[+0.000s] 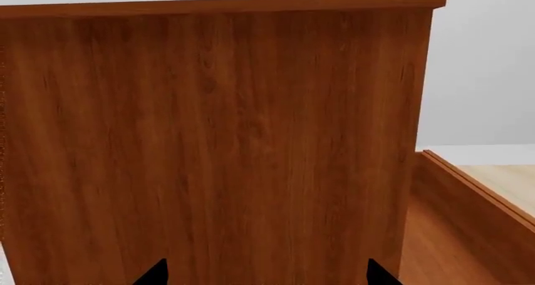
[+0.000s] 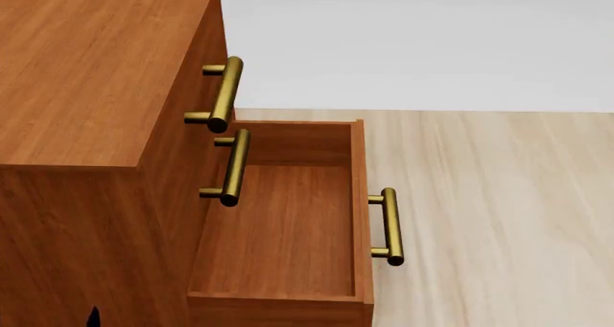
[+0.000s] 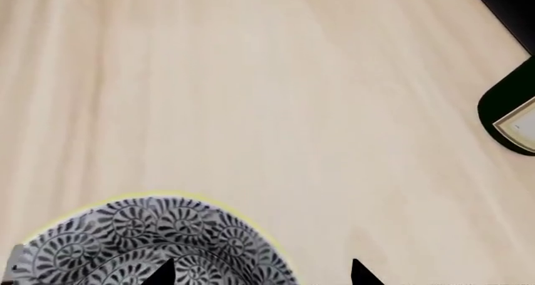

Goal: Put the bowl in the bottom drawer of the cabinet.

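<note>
bowl (image 3: 155, 244) close under right fingers (image 3: 259, 274), over pale floor (image 3: 250, 97); grip cannot be confirmed. bottom drawer (image 2: 287, 226) pulled open, empty, ready for loading. left fingers (image 1: 265, 274) spread, empty, facing cabinet (image 1: 209, 141).

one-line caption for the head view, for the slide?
Head view: the cabinet with its bottom drawer pulled open and empty, upper two drawers shut, no bowl in sight.

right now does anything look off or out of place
Nothing stands out. The bottom drawer is pulled out and bare inside, the two above it are shut, and the bowl looks whole by the right gripper, over plain floor.
</note>
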